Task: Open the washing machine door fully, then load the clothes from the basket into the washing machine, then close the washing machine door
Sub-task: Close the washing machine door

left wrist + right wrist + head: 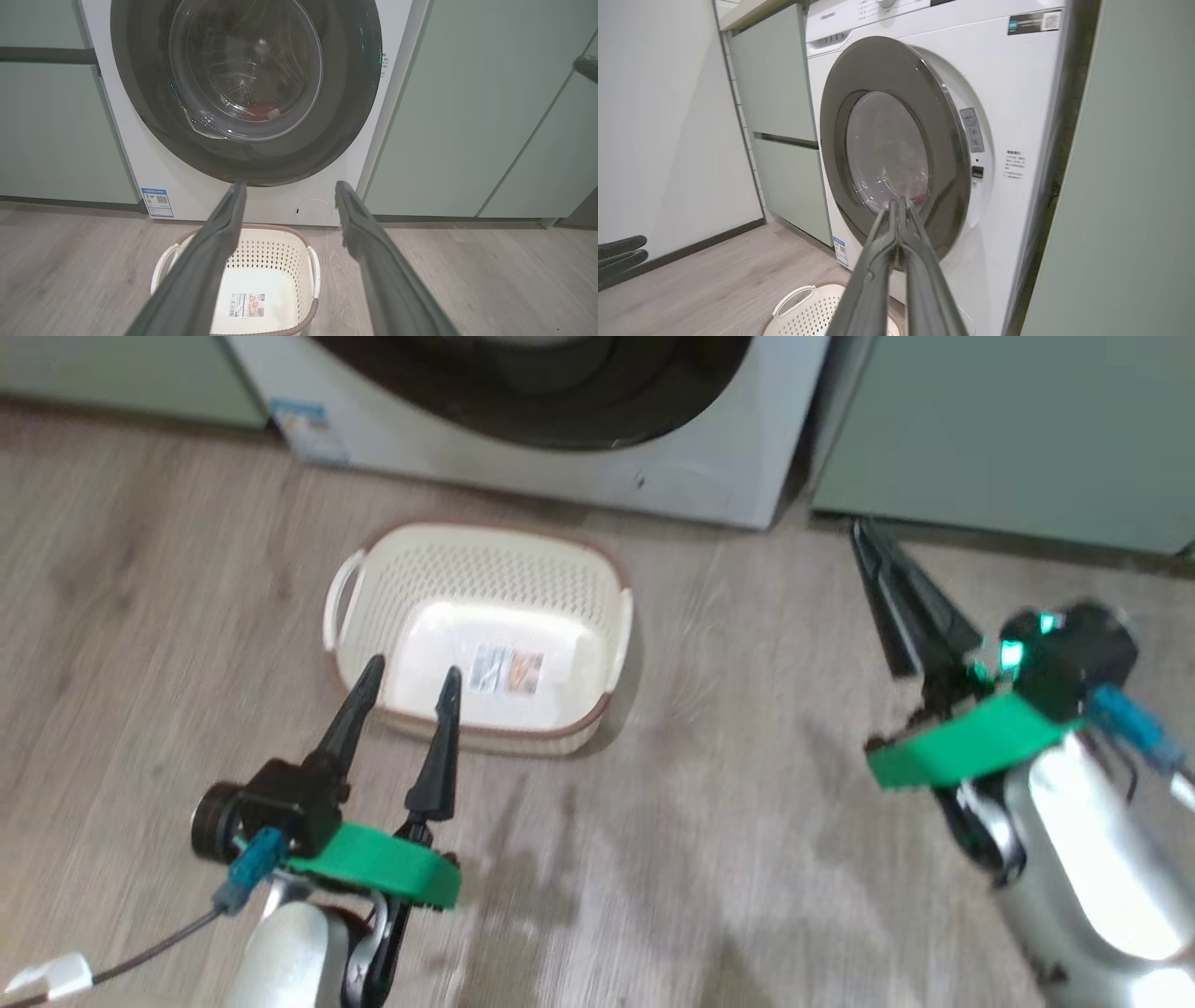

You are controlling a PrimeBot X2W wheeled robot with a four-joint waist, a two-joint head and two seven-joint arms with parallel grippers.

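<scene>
The cream basket (485, 569) stands empty on the floor, a label sticker on its bottom, just before the white washing machine (653, 476). The round washing machine door (140, 93) stands ajar, its free edge away from the machine's front. Behind its glass, red clothes (259, 112) lie in the drum. My left gripper (412, 667) hangs open and empty over the basket's near rim. Off to the right, my right gripper (861, 532) is shut on nothing, pointing at the machine. In the right wrist view the right gripper (899, 201) sits just short of the door (878, 70).
Pale green cabinets (467, 116) flank the machine on both sides. Wood-look floor (700, 803) spreads around the basket. A white wall (658, 116) with a dark skirting runs at the far left, with a dark object (621, 252) at that view's left edge.
</scene>
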